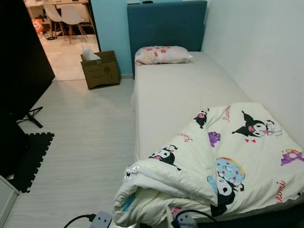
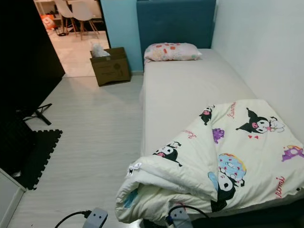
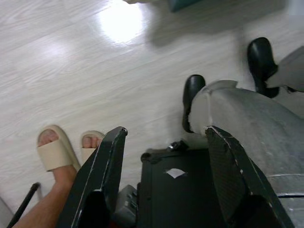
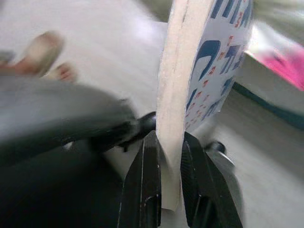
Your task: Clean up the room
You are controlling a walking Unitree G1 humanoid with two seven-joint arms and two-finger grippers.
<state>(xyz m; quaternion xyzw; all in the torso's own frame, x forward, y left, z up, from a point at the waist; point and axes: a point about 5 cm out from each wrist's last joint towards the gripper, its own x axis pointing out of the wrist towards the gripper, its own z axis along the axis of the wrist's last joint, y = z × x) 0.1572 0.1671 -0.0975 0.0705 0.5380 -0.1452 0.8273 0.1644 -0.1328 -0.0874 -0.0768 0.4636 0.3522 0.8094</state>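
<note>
So the robot's standing at the foot of a single bed with a plain cream mattress [image 1: 180, 90], teal padded headboard [image 1: 166, 23] up at 12 o'clock, and a small patterned pillow [image 1: 163, 55] lying flat against it. The thing being tidied looks like a stiff printed board — the cream cartoon-print quilt [image 1: 228, 161] is just bunched and folded over on the near end of the bed, around 5 o'clock in the head views, with one rolled edge sagging off the corner toward the floor.

The right gripper [image 4: 164, 190] has its two black fingers pinched narrow on the thick edge of that board. In the right wrist view the cream edge stands up straight out from between the fingers, blue print on one face, so the board runs away from the fingertips along their own line.

The left gripper [image 3: 161, 142] has its fingers spread wide with nothing between them, pointing down at the pale wood-look floor [image 1: 85, 137]. A person's feet in beige slide sandals [image 3: 54, 154] are on the floor near it.

My guess: the move turns on the board, and the right arm's already on it. A brown cardboard box [image 1: 101, 70] sits at 11 o'clock by the doorway.
</note>
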